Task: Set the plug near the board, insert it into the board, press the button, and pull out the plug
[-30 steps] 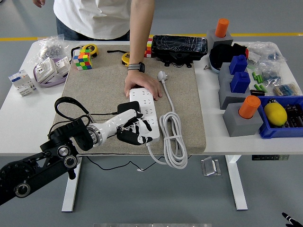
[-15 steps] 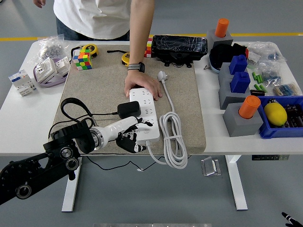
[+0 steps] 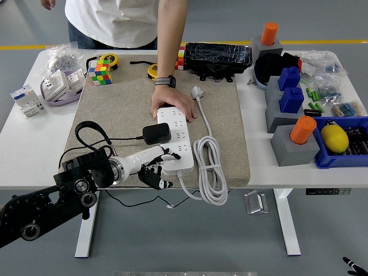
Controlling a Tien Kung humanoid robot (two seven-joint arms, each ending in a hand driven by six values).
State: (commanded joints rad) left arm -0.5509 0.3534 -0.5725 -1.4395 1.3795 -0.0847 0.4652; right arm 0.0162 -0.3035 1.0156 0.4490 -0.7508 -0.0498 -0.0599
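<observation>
We start with the white table [image 3: 34, 149], and most of its middle is covered by a beige mat [image 3: 121, 109]. Behind it a person leans in from the far side, one hand [image 3: 172, 103] pressed flat on the far end of the white power strip [image 3: 175, 138], a watch on that wrist.

The robot's left arm [image 3: 52, 195] comes in from the lower left, and we see its left hand [image 3: 154, 167] at the near edge of the mat, just beside the strip's near end. One finger is stretched out toward the strip's near end, the others curled in, and we see nothing in them; the fingertips sit close to the strip's near corner, though we cannot tell whether they touch it.

The strip lies lengthwise down the mat. Its thick white cord [image 3: 210, 172] is looped in a bundle to the right, running over the table's near edge, with its own white plug [image 3: 198, 92] lying loose near the person's hand.

Now the task's piece: the black plug [image 3: 156, 133], a chunky adapter, sits against the strip's left side, its thin black cable [image 3: 92, 135] curling away to the left.

Smaller things: a colour cube [image 3: 99, 72] sits at the mat's far left corner.
</observation>
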